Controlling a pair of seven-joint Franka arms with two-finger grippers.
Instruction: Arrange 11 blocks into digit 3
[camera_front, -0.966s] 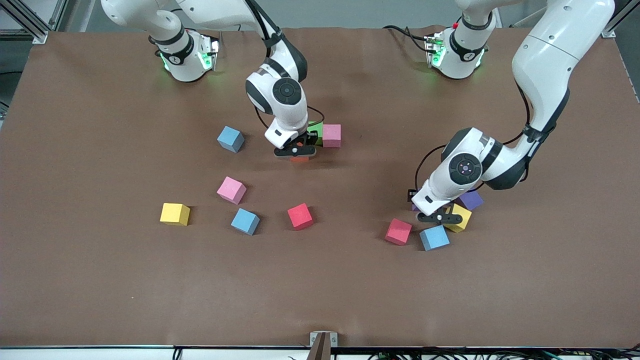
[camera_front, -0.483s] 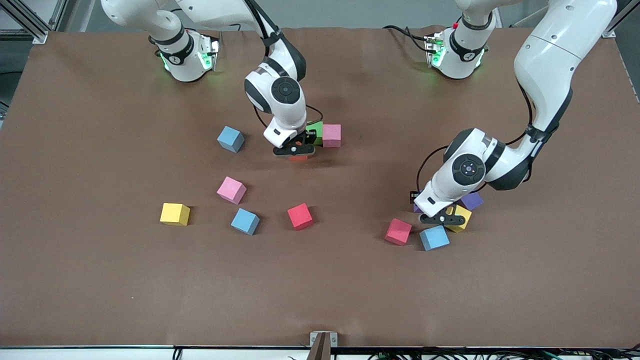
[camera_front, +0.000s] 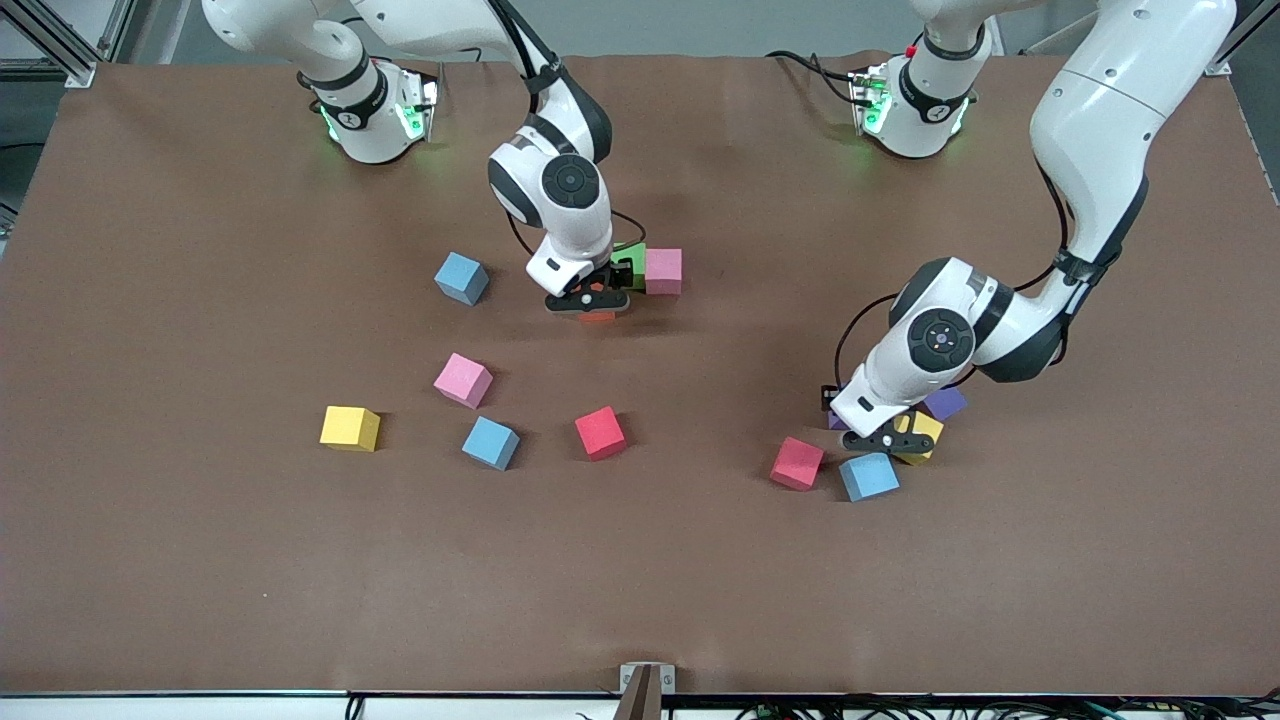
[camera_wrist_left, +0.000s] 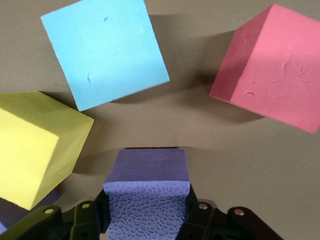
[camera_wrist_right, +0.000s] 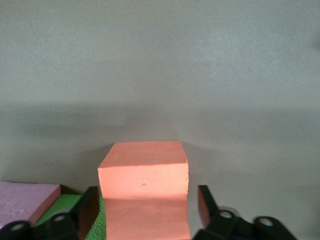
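My right gripper (camera_front: 590, 300) (camera_wrist_right: 148, 192) is open, with its fingers on either side of an orange block (camera_wrist_right: 143, 170) (camera_front: 599, 317) and a small gap on each side. The orange block rests on the table beside a green block (camera_front: 632, 258) (camera_wrist_right: 60, 207), which touches a pink block (camera_front: 663, 270) (camera_wrist_right: 22, 200). My left gripper (camera_front: 885, 437) (camera_wrist_left: 147, 192) is shut on a purple block (camera_wrist_left: 147, 165), low at the table. A yellow block (camera_front: 924, 432) (camera_wrist_left: 35, 145), a light blue block (camera_front: 868, 476) (camera_wrist_left: 105, 50) and a red block (camera_front: 797, 463) (camera_wrist_left: 272, 70) lie close around it.
Another purple block (camera_front: 946, 402) lies by the yellow one. Toward the right arm's end lie a light blue block (camera_front: 461, 277), a pink block (camera_front: 463, 380), a yellow block (camera_front: 350, 428), a light blue block (camera_front: 490, 442) and a red block (camera_front: 600, 432).
My right gripper has opened wider over the orange block. My left hand has shifted slightly. No block on the table has moved.
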